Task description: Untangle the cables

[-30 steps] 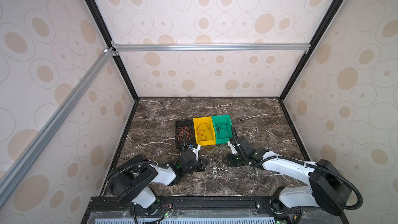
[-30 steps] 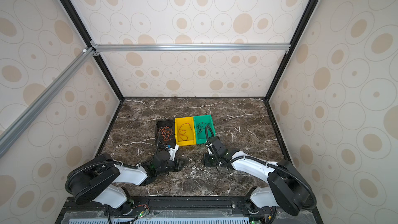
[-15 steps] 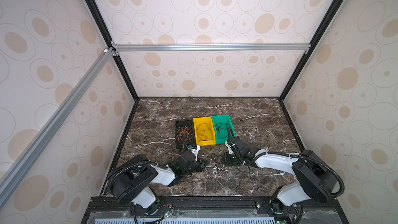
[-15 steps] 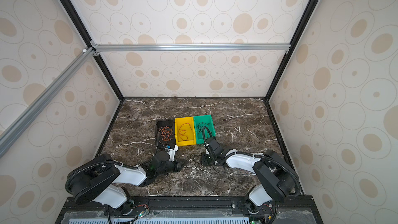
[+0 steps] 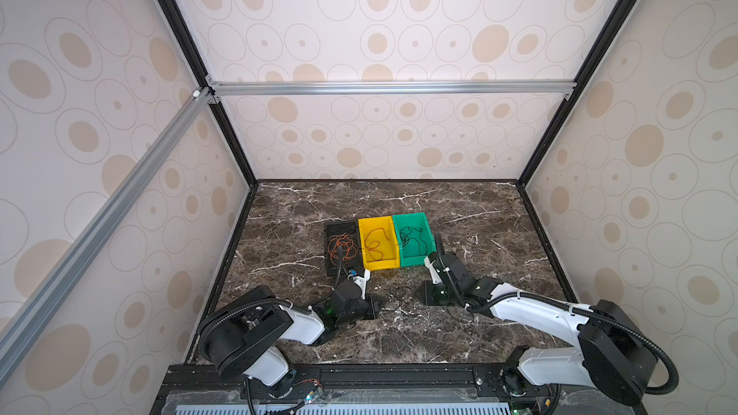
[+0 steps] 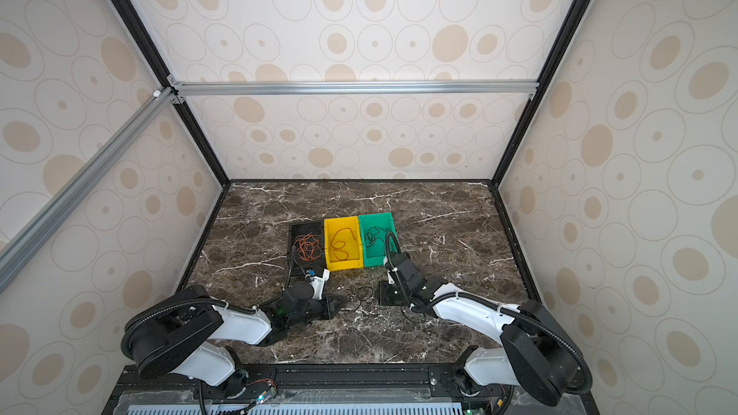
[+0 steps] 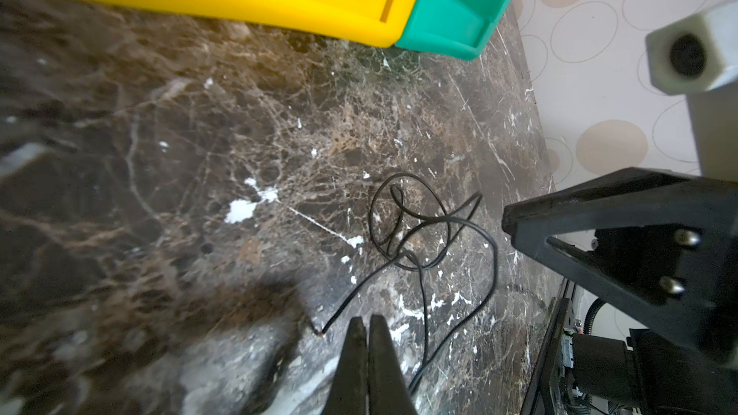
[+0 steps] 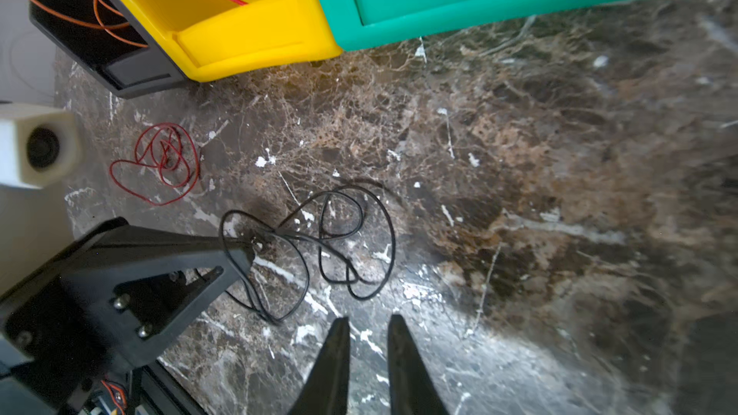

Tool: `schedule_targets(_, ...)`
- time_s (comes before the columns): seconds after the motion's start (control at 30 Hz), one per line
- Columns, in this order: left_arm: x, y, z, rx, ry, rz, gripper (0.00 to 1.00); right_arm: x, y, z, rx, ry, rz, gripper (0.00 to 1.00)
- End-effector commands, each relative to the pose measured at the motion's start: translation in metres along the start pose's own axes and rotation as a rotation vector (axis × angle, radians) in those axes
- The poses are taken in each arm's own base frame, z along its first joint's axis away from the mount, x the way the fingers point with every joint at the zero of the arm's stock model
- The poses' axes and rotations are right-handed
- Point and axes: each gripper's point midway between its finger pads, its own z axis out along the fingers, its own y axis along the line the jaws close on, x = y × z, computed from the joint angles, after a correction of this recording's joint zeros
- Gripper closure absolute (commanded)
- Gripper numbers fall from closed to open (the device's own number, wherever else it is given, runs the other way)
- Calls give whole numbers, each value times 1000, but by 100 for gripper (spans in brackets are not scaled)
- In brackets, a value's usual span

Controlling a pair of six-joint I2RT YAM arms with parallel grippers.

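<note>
A tangled black cable lies on the marble between my two grippers, and shows in both top views. My left gripper is shut. No cable shows between its tips; the cable's loose end lies just beside them. One loop crosses the left gripper's tip in the right wrist view. My right gripper is open by a narrow gap, holds nothing, and stands just short of the tangle. A coiled red cable lies near the black bin.
Three bins stand in a row behind the tangle. The black bin holds orange cable, the yellow bin a red one, and the green bin a black one. Walls enclose the table.
My right gripper has shifted slightly right, away from the black cable, and its jaws have narrowed. The right arm's elbow swung. My left arm has stayed still.
</note>
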Motion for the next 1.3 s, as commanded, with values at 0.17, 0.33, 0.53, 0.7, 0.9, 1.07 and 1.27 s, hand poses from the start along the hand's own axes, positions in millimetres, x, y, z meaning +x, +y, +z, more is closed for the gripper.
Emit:
schedule_targets(0.17,-1,-4,1,15,-13,-7,100,9,-6,19,-9,51,43,78)
schedule_targets(0.33,-2,-6,1,21,-15,-6,100,9,-7,30,-10,62,46,78)
schedule_targets(0.53,-1,-4,1,18,-12,-8,100,9,-1,41,-43,81,57,78)
schedule_targets(0.7,-1,-7,1,28,-13,-10,100,5,0,44,-43,70,54,86)
schedule_targets(0.9,-4,-7,-4,25,-27,-9,100,-10,-24,24,98,-11,18,99)
schedule_targets(1.07,-10,-3,-11,-18,-52,7,100,-28,-58,-9,245,-94,25,100)
schedule_targets(1.27,-25,7,-28,-91,-107,22,100,-46,-105,-58,416,-191,75,100)
